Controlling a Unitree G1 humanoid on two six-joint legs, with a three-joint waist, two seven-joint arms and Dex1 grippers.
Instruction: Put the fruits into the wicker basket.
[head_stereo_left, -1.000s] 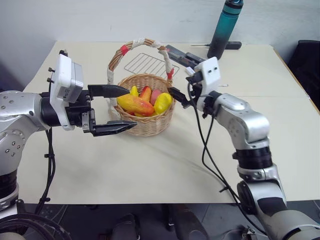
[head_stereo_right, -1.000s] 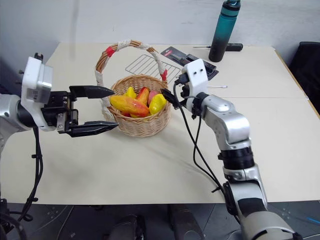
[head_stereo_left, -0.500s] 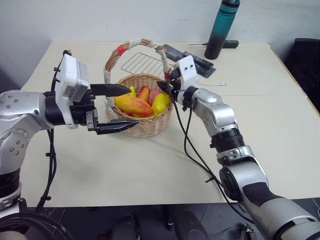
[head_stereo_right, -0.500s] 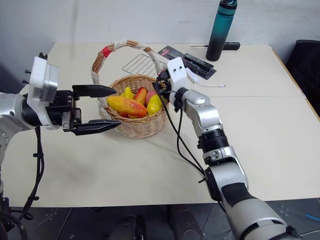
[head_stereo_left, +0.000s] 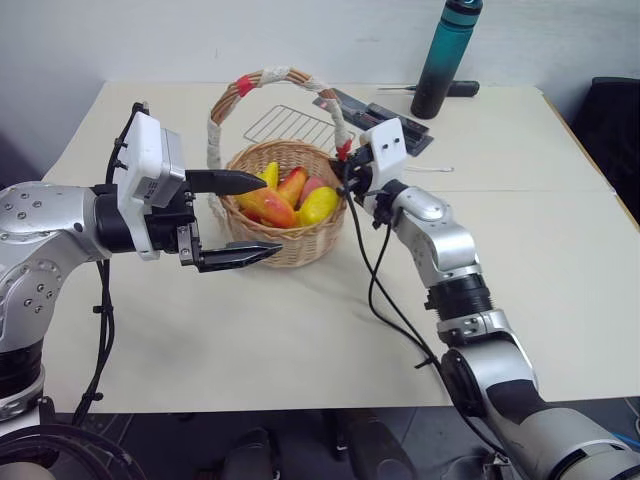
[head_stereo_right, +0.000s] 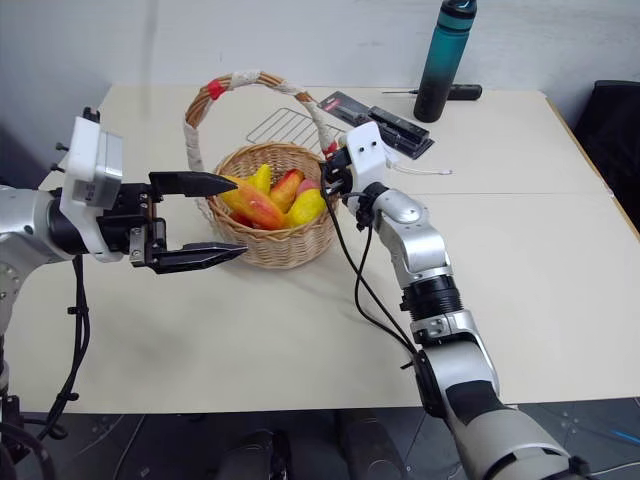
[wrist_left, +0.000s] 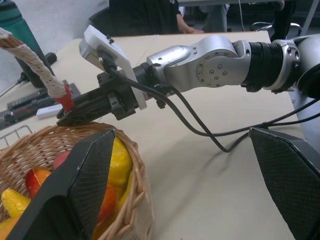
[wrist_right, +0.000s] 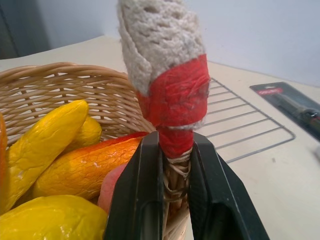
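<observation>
Clamping the foot of the handle where it met the rim, the right gripper (wrist_right: 172, 200) had its two black fingers closed on the red tape band of the wicker basket (head_stereo_left: 290, 245), with the white cloth wrap rising just above them. Beyond and below that grip, inside the basket, lay the fruits: the mango (head_stereo_left: 270, 207) with its red blush, the banana (wrist_right: 47, 137) alongside it, and other small yellow and pink pieces. The left gripper (head_stereo_left: 240, 218) hovered with its jaws wide apart on the far side of the basket from the right one, its upper finger (head_stereo_left: 225, 180) over the rim and its lower finger (head_stereo_left: 235, 256) outside the woven wall, touching neither as far as I could tell. The pinch looked narrow and off-centre, so a lift or pull from it would probably tip the basket and spill the fruit, or let the tape slip out of the fingers.
</observation>
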